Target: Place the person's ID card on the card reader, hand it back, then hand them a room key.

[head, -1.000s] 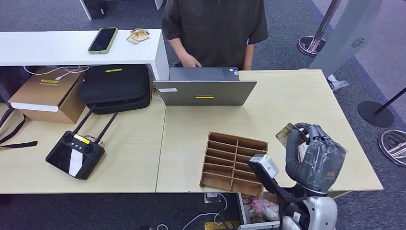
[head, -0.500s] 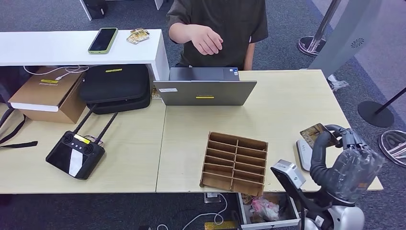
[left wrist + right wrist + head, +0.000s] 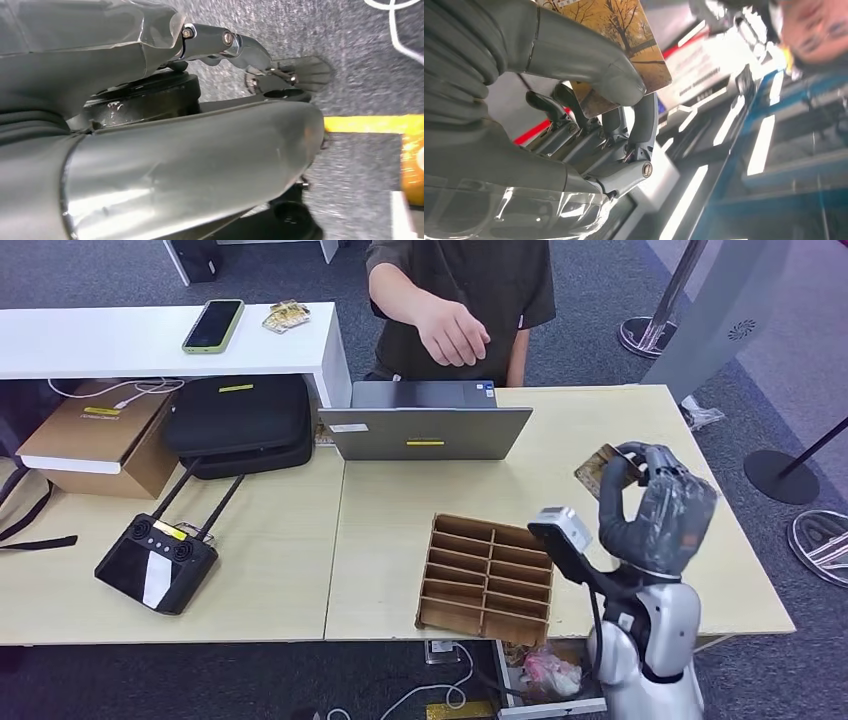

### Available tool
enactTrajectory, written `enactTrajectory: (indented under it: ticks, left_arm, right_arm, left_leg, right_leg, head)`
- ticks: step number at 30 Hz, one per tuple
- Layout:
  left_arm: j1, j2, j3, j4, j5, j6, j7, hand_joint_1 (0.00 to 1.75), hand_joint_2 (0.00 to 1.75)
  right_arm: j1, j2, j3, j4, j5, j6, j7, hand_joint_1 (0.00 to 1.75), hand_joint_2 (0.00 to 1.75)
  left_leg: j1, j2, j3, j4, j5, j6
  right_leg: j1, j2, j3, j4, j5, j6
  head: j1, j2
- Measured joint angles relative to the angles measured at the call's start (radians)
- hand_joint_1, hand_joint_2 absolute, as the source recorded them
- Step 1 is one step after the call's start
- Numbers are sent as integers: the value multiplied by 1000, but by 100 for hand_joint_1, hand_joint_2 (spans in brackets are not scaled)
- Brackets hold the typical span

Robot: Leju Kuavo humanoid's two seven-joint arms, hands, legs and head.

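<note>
Right hand [image 3: 655,508] raised above the right part of the bench [image 3: 400,530], thumb and fingers pinching a card [image 3: 598,468] with an autumn-tree print, held up in the air. Person's hand [image 3: 452,332] stretched out over the laptop [image 3: 425,422]. Wooden tray [image 3: 487,578] near the bench's front edge. Left hand [image 3: 150,130] close to the wrist camera; it holds nothing.

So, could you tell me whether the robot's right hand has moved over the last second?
Yes. The right hand, holding the brown card, swung away from the wooden slotted tray, then returned higher.
</note>
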Motion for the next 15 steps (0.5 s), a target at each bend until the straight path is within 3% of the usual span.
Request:
enactTrajectory:
  ticks: [3, 6, 10, 15]
  left_arm:
    - [-33, 5, -42, 0, -50, -26, 92, 0, 0]
    - [-54, 8, -82, 0, -82, -54, 132, 0, 0]
    - [-69, 4, -123, 0, -111, -64, 155, 0, 0]
    - [-81, -6, -152, 0, -122, -72, 164, 0, 0]
  right_arm:
    - [-202, 55, 26, 214, 20, 58, 43, 175, 175]
    - [-344, 106, 40, 390, 42, 88, 72, 175, 175]
    - [-444, 149, 44, 529, 73, 97, 90, 175, 175]
    - [-490, 166, 45, 594, 100, 112, 100, 175, 175]
  left_leg:
    - [0, -2, -1, 0, 4, -2]
    - [0, -4, -2, 0, 5, -4]
    - [0, -5, -2, 0, 5, -4]
    - [0, -5, -3, 0, 5, -4]
  right_leg:
    - [0, -2, -2, 1, 3, 0]
    - [1, -3, -2, 1, 3, -1]
    - [1, -4, -2, 2, 3, -1]
    - [1, -5, -3, 1, 2, -1]
  head:
    - [0, 0]
    - [0, 0]
    - [0, 0]
    - [0, 0]
